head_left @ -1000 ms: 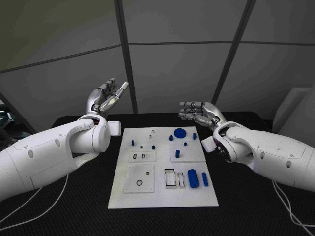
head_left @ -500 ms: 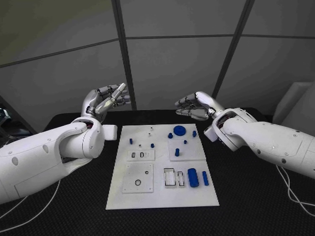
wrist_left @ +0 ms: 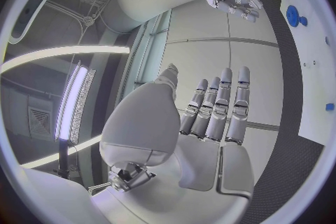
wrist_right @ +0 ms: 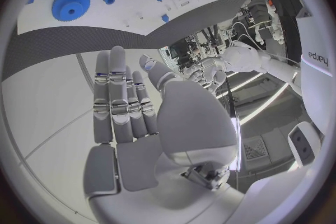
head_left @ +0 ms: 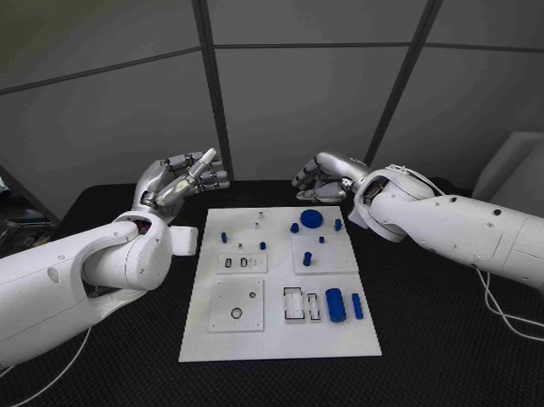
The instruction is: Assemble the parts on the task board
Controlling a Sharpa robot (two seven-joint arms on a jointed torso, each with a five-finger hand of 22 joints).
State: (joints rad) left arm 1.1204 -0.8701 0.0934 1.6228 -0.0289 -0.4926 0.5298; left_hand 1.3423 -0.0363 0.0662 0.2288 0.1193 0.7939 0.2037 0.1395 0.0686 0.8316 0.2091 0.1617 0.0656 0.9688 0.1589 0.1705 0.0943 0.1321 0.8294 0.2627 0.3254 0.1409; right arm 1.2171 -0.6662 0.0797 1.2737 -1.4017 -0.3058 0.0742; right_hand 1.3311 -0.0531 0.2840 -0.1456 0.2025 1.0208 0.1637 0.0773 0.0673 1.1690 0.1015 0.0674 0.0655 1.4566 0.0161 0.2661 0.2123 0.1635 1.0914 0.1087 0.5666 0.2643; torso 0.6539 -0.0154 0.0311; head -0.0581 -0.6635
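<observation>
— Where do we stand?
— Our left hand [head_left: 180, 180] and right hand [head_left: 326, 177] hover beyond the board's [head_left: 280, 339] far edge, fingers partly closed, holding nothing. The parts sit on the board: the gear [head_left: 311, 218] near our right hand, the long peg [head_left: 334, 304] nearer us.
— Risk?
— Reaching down, we might knock the small pegs beside the gear.

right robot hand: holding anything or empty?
Empty. Right robot hand has its fingers partly curled with nothing between them, raised beyond the task board.
</observation>
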